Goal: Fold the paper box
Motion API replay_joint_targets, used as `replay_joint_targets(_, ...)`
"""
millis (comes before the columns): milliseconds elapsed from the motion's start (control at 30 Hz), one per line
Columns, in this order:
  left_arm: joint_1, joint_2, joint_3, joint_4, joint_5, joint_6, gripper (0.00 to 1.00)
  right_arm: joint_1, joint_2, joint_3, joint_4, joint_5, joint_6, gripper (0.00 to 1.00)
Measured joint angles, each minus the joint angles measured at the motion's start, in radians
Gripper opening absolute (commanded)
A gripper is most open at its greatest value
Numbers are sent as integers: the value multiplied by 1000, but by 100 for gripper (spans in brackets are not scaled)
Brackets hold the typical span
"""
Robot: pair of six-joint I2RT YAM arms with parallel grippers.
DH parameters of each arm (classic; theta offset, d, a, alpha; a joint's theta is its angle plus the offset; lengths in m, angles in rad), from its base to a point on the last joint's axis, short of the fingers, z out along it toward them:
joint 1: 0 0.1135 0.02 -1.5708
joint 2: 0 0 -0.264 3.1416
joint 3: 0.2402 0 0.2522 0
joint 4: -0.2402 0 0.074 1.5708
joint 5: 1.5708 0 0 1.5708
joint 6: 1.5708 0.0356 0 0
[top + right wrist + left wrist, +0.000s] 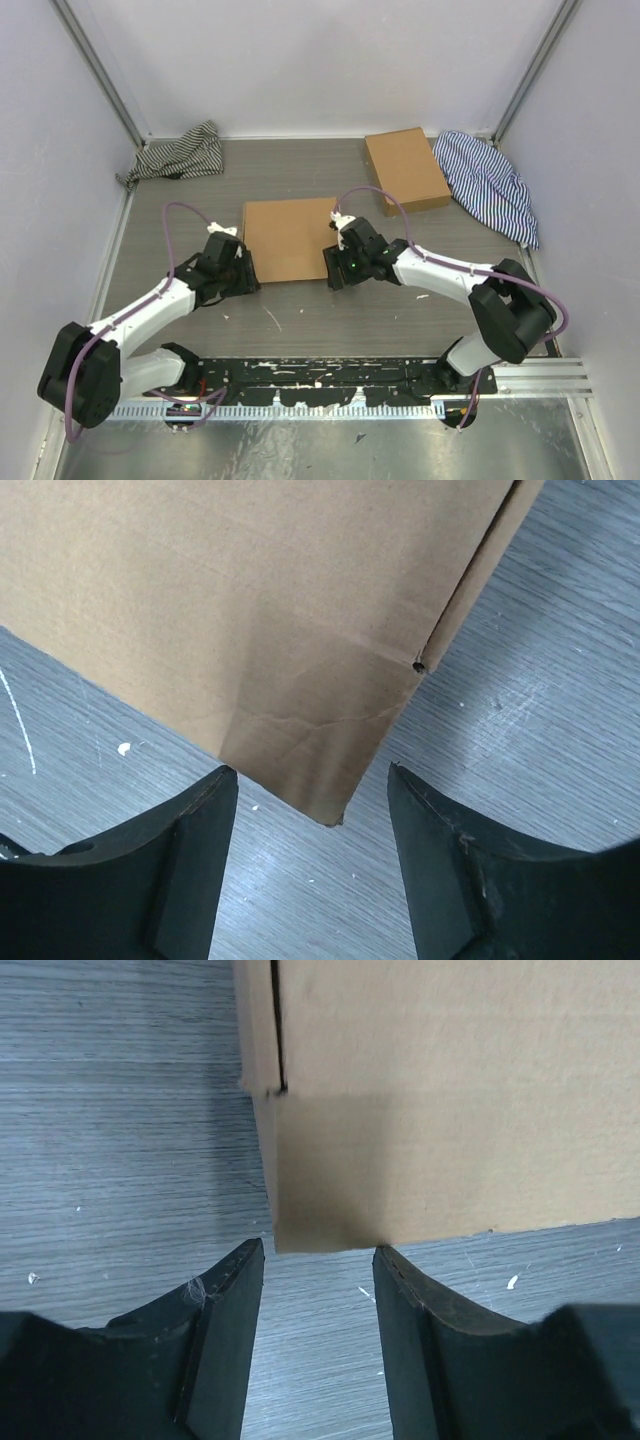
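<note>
The paper box (pixel 290 238) lies flat in the middle of the table, brown cardboard with its lid down. My left gripper (pixel 247 274) sits at its near left corner and my right gripper (pixel 335 268) at its near right corner. In the left wrist view the box (pixel 440 1100) ends in a corner just at the tips of the left gripper (pixel 318 1250), whose jaws stand apart with bare table between them. In the right wrist view a creased corner of the box (pixel 260 630) pokes in between the tips of the right gripper (pixel 311 770), which is open and not touching it.
A smaller brown cardboard box (pixel 405 170) lies at the back right, next to a blue striped cloth (pixel 490 185). A dark striped cloth (pixel 180 155) is bunched at the back left. Walls close in three sides; a metal rail (pixel 540 375) runs along the near edge.
</note>
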Motion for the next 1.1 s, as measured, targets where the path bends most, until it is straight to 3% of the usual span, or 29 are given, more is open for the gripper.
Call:
replay_joint_targets(33,0,0,0,-1,-5,0,53,0,-6,0,-2,-2,0,64)
replay_joint_targets(133,0,-21,0,-17,-6,-3,45,3,-48,3,-23,-8,0,42)
replay_joint_targets(200,0,-65,0,-37,-2,-8,41,3,-83,28,-57,-11,0,34)
replay_joint_targets(367,0,-211,2,-93,19,-18,34,6,-102,184,-110,-7,-5,29)
replay_joint_targets(600,0,-273,35,-163,26,-18,36,6,-10,436,-147,32,-24,32)
replay_joint_targets(800,0,-208,38,-67,101,-37,34,-45,175,574,-154,49,-35,26)
replay_joint_targets(1100,-31,0,96,86,162,-39,34,-186,493,757,-90,66,-61,25)
